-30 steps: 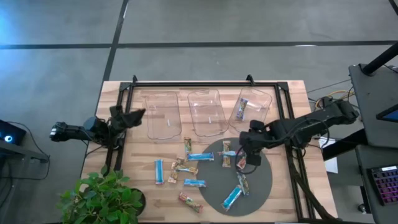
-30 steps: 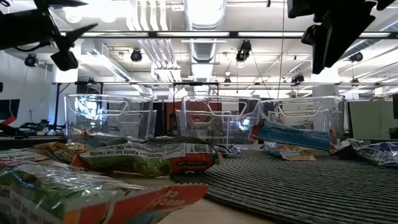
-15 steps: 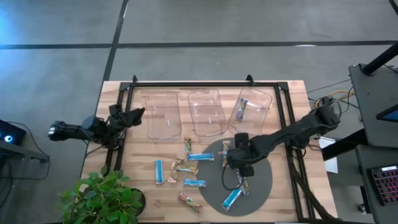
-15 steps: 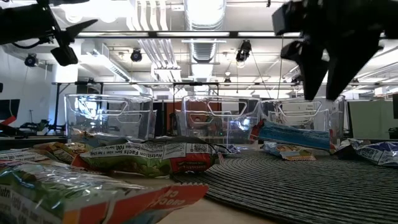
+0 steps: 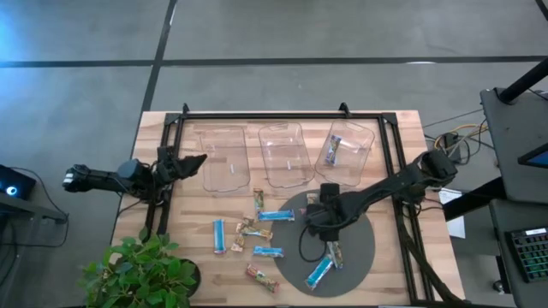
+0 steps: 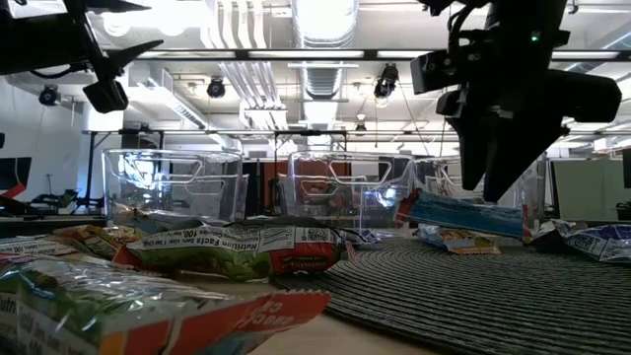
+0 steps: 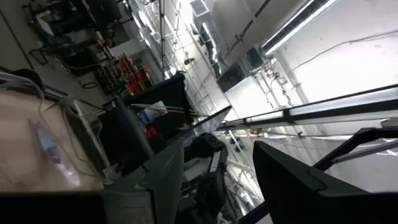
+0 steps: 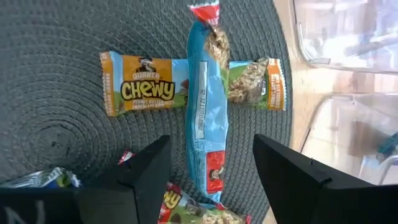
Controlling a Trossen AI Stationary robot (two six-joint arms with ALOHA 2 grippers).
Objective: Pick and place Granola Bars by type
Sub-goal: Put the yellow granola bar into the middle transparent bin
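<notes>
**Right gripper open above crossed bars on the mat; left arm parked high**

Right gripper [image 8: 210, 165]: fingers spread, holding nothing. It hangs over the round grey woven mat [image 5: 364, 252], near the mat's bin-side edge. Low view shows it clear of the surface, not touching anything.

Straight ahead between its fingers: a blue granola bar [image 8: 204, 112], lying lengthwise in line with the gap. That bar sits crosswise on top of an orange Quaker Chewy bar [image 8: 140, 91]; the two make a cross. Just under the fingers, another red/yellow Chewy wrapper [image 8: 177, 202] is partly visible, and a silvery-blue wrapper edge [image 8: 37, 179] sits to one side.

Further out on the mat, away from the bins: a tan bar [image 5: 334, 251] and a blue bar [image 5: 319, 272], touching or nearly so.

Off the mat on the wood table [image 5: 402, 128], on the left-arm side of the right gripper: loose cluster of bars: blue bar [image 5: 276, 215], tan bar [image 5: 258, 199], blue bar [image 5: 219, 235], blue bar [image 5: 267, 251], red-ended bar [image 5: 261, 277], plus a few small tan ones between them.

Beyond the mat: three clear plastic bins in a row. The bin [image 5: 349, 145] nearest the right gripper holds one blue/purple bar [image 5: 333, 149]. The middle bin [image 5: 283, 155] and the far bin [image 5: 223, 157] show no bars.

Left gripper [image 5: 190, 160]: fingers apart, nothing held, raised off the table at the far bin's outer edge, well apart from all bars.

Potted plant [image 5: 141, 272] at the table corner on the left-arm side.
</notes>
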